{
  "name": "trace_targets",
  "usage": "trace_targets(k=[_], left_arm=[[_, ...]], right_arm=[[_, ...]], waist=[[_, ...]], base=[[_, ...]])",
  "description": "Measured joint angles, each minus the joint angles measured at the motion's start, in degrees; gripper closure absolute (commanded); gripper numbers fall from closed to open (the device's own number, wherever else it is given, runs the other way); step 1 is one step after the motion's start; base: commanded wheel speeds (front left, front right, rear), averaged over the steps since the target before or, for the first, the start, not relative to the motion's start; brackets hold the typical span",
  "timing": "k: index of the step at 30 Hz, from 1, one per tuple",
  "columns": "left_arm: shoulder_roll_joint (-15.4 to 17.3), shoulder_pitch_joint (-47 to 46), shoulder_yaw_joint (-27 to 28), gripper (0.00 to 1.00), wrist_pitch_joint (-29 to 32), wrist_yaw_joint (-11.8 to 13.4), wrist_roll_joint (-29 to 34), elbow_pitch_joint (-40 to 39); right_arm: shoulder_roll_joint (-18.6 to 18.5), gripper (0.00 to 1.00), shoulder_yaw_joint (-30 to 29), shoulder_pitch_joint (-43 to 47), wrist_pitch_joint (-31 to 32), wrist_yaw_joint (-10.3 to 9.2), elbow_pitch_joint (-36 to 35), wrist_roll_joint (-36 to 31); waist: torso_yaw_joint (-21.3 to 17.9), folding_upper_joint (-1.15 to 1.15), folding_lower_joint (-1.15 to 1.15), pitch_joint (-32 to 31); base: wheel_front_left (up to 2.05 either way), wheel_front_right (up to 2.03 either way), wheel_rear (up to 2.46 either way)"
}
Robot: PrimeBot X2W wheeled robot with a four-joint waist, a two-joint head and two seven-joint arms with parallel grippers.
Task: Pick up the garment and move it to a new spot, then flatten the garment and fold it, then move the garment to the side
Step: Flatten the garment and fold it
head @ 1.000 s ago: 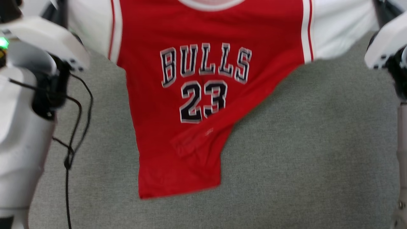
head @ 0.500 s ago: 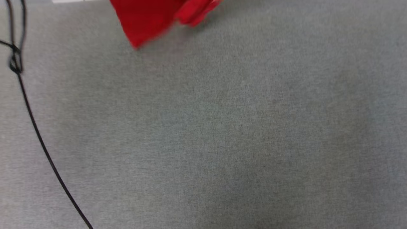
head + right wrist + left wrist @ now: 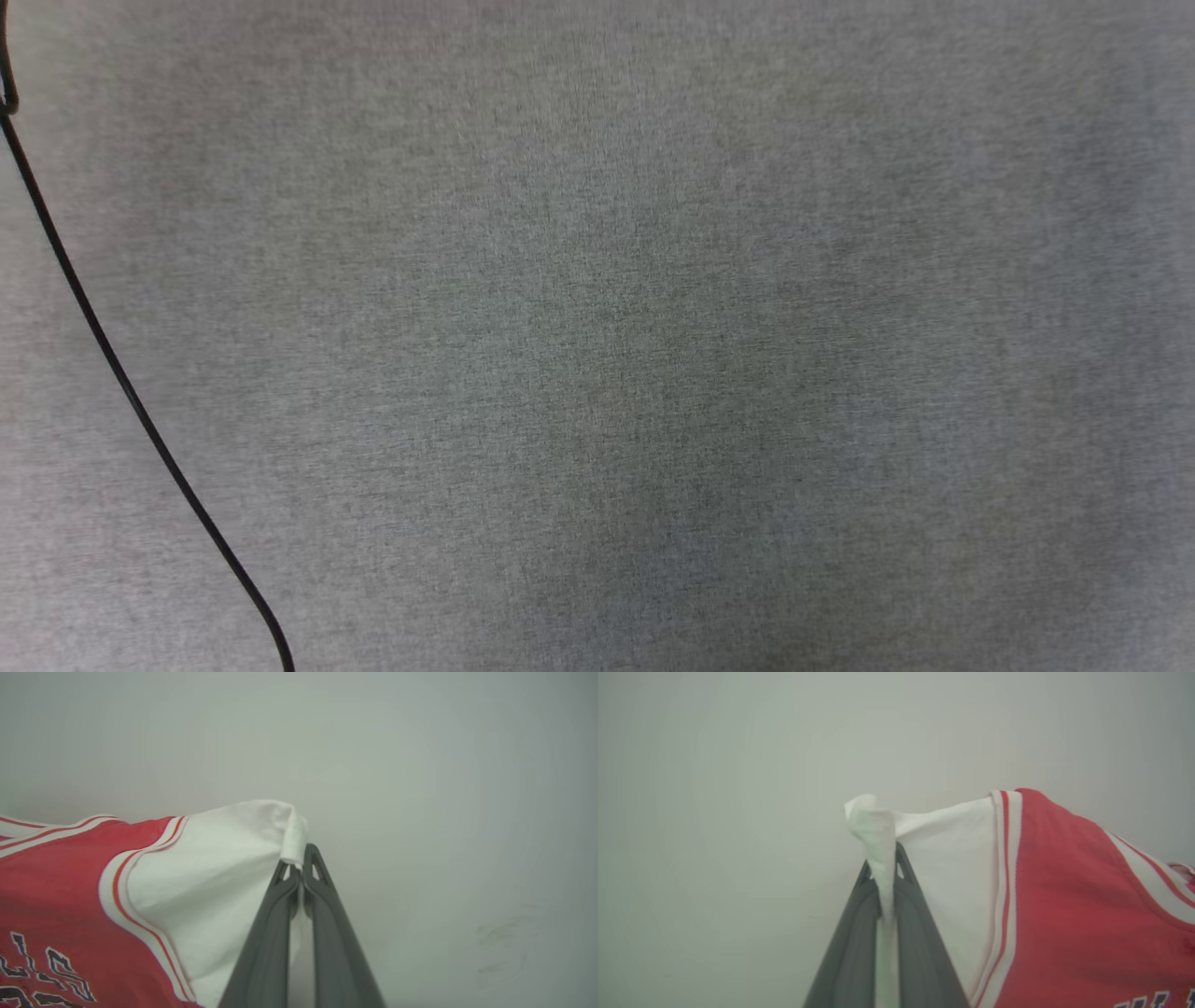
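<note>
The garment (image 3: pixel 1064 896), a red jersey with white sleeves and striped trim, hangs stretched between two grippers in front of a pale wall (image 3: pixel 714 765). The left gripper (image 3: pixel 883 858) has its jaws clamped on the tip of one white sleeve. The right gripper (image 3: pixel 301 856) has its jaws pinched shut on the other sleeve. The head view shows a grey fabric-covered table (image 3: pixel 653 327) with a black cable (image 3: pixel 121 383) crossing its left side.

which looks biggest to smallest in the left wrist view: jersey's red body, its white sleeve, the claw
1. jersey's red body
2. white sleeve and left claw: about alike, and the claw is nearest the camera, so unranked
</note>
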Motion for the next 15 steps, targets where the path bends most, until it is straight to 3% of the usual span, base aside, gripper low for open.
trace_targets(k=[6, 15], left_arm=[[-1.12, 3.48, 0.64, 1.00, -1.54, -0.58, -2.04, 1.07], [-4.42, 16.40, 1.60, 1.00, -4.89, -2.96, -6.10, 2.88]], right_arm=[[0.01, 1.00, 2.12, 1.10, -2.22, 0.01, 3.26, 2.34], [-0.71, 1.00, 6.59, 12.85, -5.47, 0.01, 7.38, 7.65]], waist=[[0.19, 0.00, 0.01, 2.69], [1.33, 0.00, 0.00, -0.95]], base=[[0.00, 0.00, 0.00], [0.00, 0.00, 0.00]])
